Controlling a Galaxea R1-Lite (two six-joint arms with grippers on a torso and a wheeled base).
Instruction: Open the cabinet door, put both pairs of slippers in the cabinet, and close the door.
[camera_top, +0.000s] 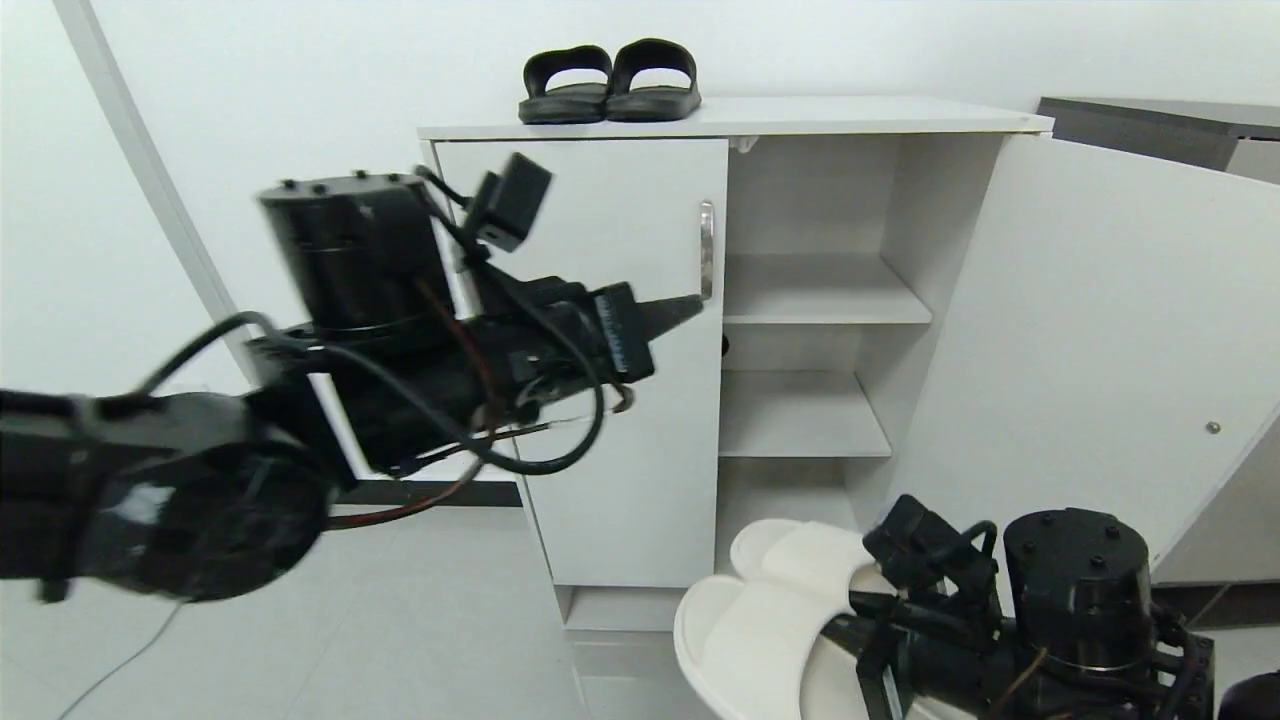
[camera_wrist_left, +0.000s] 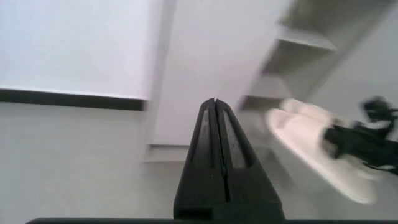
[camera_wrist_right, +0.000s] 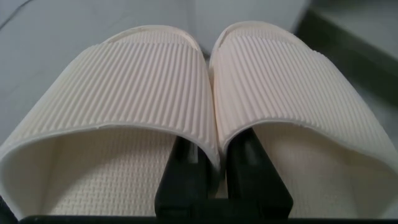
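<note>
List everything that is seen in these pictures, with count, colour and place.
cabinet: one, white, against the wall; right door open, left door shut
handle: one, silver, on the left door
black slippers: one pair, black, on top of the cabinet
white slippers: one pair, cream-white, held low before the open cabinet
left gripper: one, black, shut, tip by the handle
right gripper: one, black, shut on the white slippers

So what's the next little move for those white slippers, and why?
Probably ease the right tool forward and set the white slippers into the cabinet's bottom compartment. The tool is shut on both slippers, the door on that side stands open, and the pair hangs just in front of that opening.
</note>
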